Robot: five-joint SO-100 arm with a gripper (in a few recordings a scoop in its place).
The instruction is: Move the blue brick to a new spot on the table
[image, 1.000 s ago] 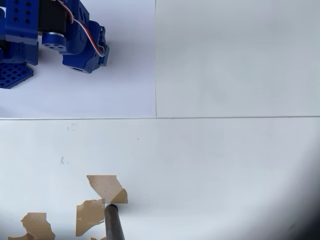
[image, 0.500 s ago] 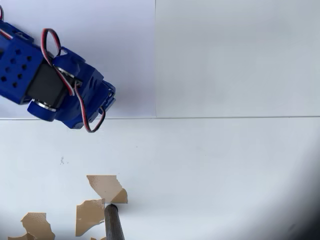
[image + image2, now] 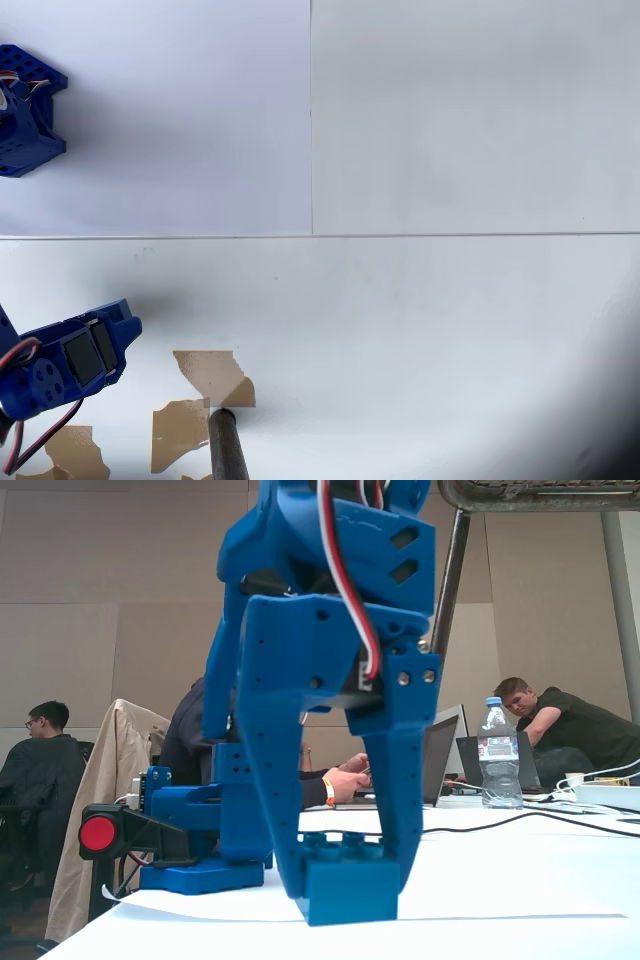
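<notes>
While your gripper points straight down in the fixed view, its two fingers are closed against the sides of the blue brick, which is held above the white tabletop, a water bottle standing farther right

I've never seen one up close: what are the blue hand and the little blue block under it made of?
Both look like plastic. The blue two-finger hand has a matte finish with rows of small holes, likely printed. The small blue studded brick is smoother, with moulded round studs on top.
</notes>
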